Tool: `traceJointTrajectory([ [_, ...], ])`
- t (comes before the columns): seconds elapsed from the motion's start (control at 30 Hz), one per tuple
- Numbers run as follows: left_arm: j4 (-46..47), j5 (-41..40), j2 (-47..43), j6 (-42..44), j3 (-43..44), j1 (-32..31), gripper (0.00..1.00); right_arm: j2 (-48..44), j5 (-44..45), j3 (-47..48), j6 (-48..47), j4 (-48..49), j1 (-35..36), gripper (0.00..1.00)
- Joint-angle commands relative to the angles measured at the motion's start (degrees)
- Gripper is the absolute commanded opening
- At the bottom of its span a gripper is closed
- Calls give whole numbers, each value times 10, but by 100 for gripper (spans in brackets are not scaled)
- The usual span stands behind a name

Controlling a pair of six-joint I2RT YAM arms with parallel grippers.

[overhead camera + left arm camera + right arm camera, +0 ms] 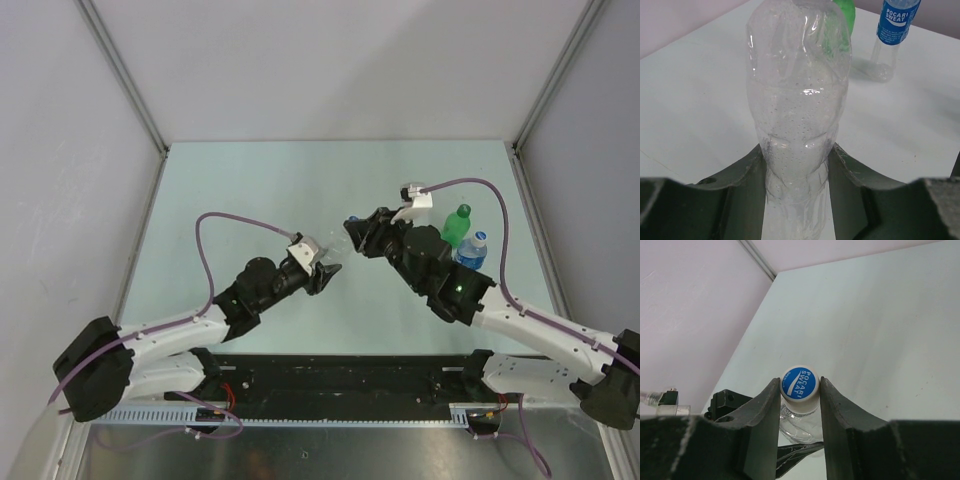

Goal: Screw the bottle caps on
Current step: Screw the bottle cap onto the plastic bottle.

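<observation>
My left gripper (325,272) (797,167) is shut on the lower body of the clear unlabelled bottle (797,100) (340,250) and holds it in the middle of the table. My right gripper (352,228) (800,390) is shut on a white cap with a blue printed top (800,383). The cap sits on the neck of that clear bottle (801,422). The green bottle (457,225) (845,12) and the blue-labelled bottle (472,250) (895,22) stand upright at the right. Each appears to have a cap on top.
The pale table (250,190) is bounded by grey walls with metal posts at the back corners. A purple cable loops over each arm. The right arm passes close beside the two standing bottles. A black rail runs along the near edge (340,375).
</observation>
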Motion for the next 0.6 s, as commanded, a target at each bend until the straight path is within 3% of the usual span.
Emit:
traceJointTrajectory([
  [0.0, 154, 9, -6, -28, 28, 2, 0, 25, -66, -3, 10, -33, 18, 36],
  [0.3, 157, -23, 14, -50, 19, 2, 0, 15, -57, -3, -59, 3, 40, 57],
  [0.57, 157, -60, 3, -84, -3, 3, 0, -19, -89, -4, -124, -14, 58, 86],
])
